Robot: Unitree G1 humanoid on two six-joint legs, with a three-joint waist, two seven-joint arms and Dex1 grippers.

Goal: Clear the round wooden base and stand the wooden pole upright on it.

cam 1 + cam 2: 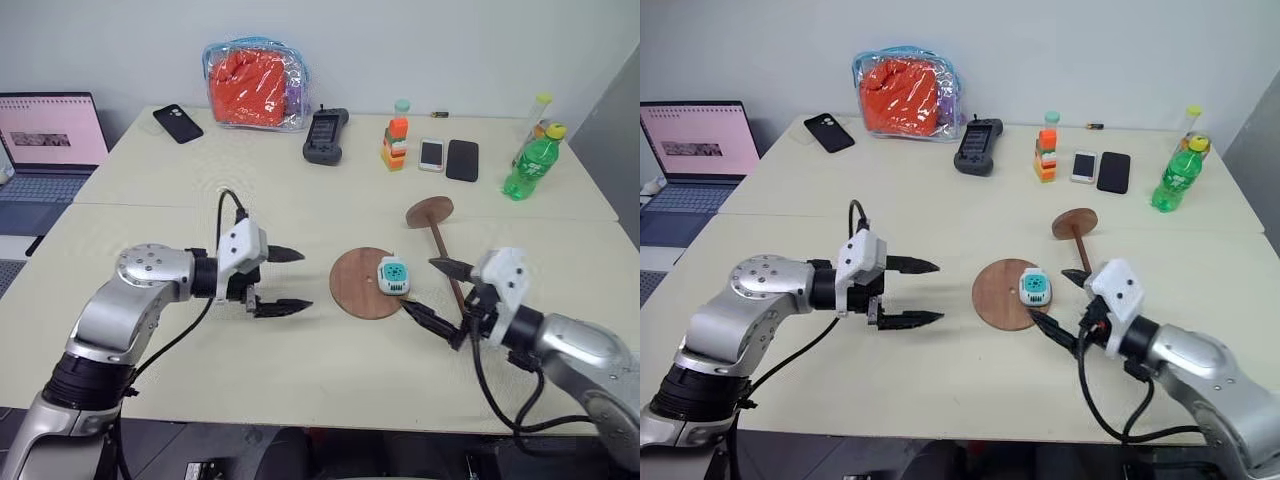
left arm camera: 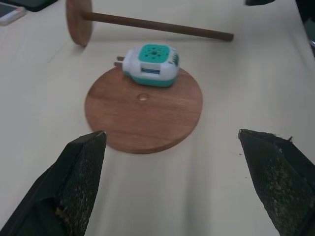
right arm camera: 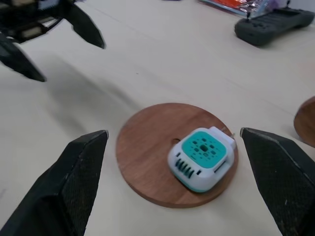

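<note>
The round wooden base [image 1: 357,290] lies flat near the middle of the table, its small centre hole showing. A white and teal plug-in device [image 1: 393,275] sits on the base's right part. The wooden pole [image 1: 446,255] lies on its side just right of the base, its disc end [image 1: 430,212] pointing away from me. My left gripper [image 1: 303,280] hovers left of the base, open and empty, pointing at it. My right gripper [image 1: 420,285] is open and empty at the base's right edge, close to the device and over the pole's near end.
Along the far edge stand a clear pouch of orange items [image 1: 255,85], a black phone [image 1: 178,123], a handheld controller [image 1: 325,135], stacked coloured blocks [image 1: 396,140], two phones [image 1: 446,157] and a green bottle [image 1: 532,160]. A laptop [image 1: 50,140] sits far left.
</note>
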